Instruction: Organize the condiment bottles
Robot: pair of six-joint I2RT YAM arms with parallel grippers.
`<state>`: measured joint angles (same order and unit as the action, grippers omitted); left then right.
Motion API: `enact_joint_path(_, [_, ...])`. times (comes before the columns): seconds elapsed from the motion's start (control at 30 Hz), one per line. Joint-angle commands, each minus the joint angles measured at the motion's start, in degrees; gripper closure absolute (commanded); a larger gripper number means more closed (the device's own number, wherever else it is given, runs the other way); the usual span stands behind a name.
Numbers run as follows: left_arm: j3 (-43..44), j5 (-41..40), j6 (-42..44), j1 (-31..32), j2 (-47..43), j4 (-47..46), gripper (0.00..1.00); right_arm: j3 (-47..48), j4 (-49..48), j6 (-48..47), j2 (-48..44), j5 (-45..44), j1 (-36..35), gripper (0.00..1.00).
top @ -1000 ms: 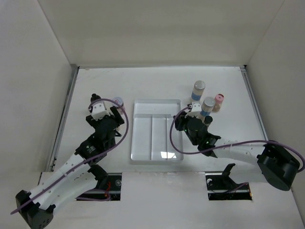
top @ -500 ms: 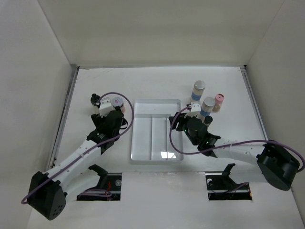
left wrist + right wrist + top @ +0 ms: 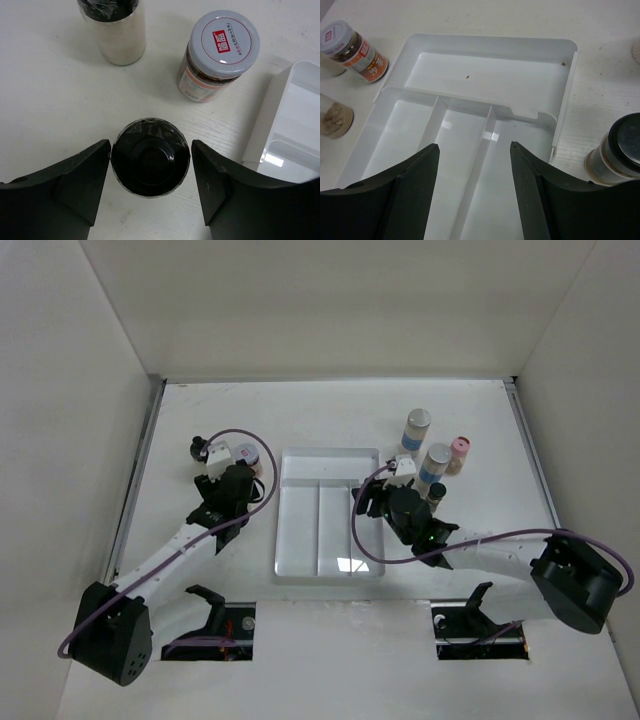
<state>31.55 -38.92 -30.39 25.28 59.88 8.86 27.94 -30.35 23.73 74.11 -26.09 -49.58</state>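
Note:
On the table left of the white tray [image 3: 295, 115] stands a black-capped jar [image 3: 150, 157], with my left gripper [image 3: 150, 145] shut on it, one finger pressed to each side of its cap. Beyond it stand a black-capped jar of pale powder [image 3: 114, 30] and a white-capped, red-labelled jar [image 3: 220, 50]. In the top view my left gripper [image 3: 232, 475] covers the gripped jar. My right gripper [image 3: 475, 147] hangs open over the tray [image 3: 485, 65] with nothing between its fingers. A black-capped jar [image 3: 620, 150] stands just right of the tray.
Right of the tray [image 3: 300, 465] stand two silver-capped, blue-labelled jars [image 3: 417, 430] [image 3: 435, 462], a pink-capped jar [image 3: 459, 453] and a small black-capped jar [image 3: 436, 492]. White walls close in the table on three sides.
My left arm reached forward among the jars left of the tray and its jaws closed in on the black-capped jar. My right gripper opened and shifted slightly left over the tray.

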Motion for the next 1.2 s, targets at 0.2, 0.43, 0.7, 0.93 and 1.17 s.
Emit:
enact_joint_path(0.2, [-0.53,2.18,-0.02,-1.94,1.73,-3.85,0.33,1.06,-3.13,0.01,-2.29,0.69,0.67,0.32])
enact_joint_path(0.43, [0.26,2.26,0.33,-2.30,-2.64,-2.98,0.55,0.54,-3.48,-0.08,-3.26,0.51,0.67,0.30])
enact_joint_path(0.7, [9.30,-0.37,0.95,7.53,-7.50,0.72,0.60,-0.25,-5.15,0.35,-3.18,0.16,1.29,0.18])
enact_joint_path(0.93, [16.95,0.85,4.11,13.79,4.52,-13.41,0.61,-2.10,-7.09,1.15,-4.76,-0.54,2.07,0.18])
enact_joint_path(1.17, [26.01,5.78,6.75,12.04,22.02,-21.34,0.61,-1.66,-3.84,2.11,-5.38,-0.63,3.66,0.19])
